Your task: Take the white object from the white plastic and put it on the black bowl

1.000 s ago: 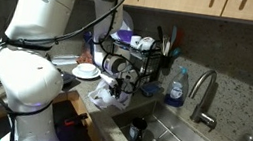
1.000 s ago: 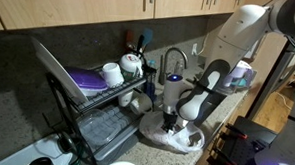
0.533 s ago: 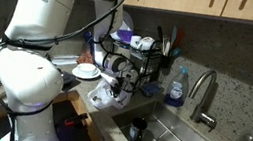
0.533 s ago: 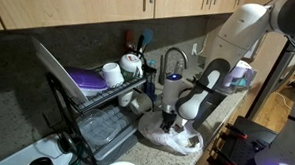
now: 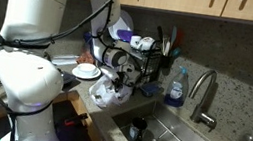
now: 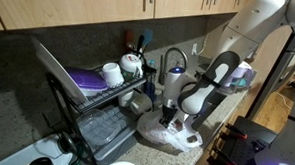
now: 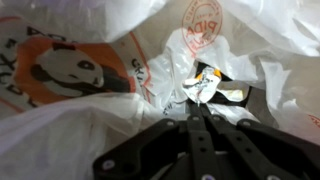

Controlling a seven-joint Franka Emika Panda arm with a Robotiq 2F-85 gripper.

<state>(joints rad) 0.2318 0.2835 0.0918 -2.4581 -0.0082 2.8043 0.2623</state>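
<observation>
Since before, tool [image 7: 203, 110] has shut, hold uncertain, at white object [image 7: 204, 86] on panda-logo white plastic [image 7: 60, 140].

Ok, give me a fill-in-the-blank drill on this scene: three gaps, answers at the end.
1. In the wrist view the gripper has its jaws ___.
2. The white plastic bag under it bears a printed ___ face.
3. In an exterior view the dish rack holds a leaning ___ plate.
Missing words: shut; panda; white.
</observation>
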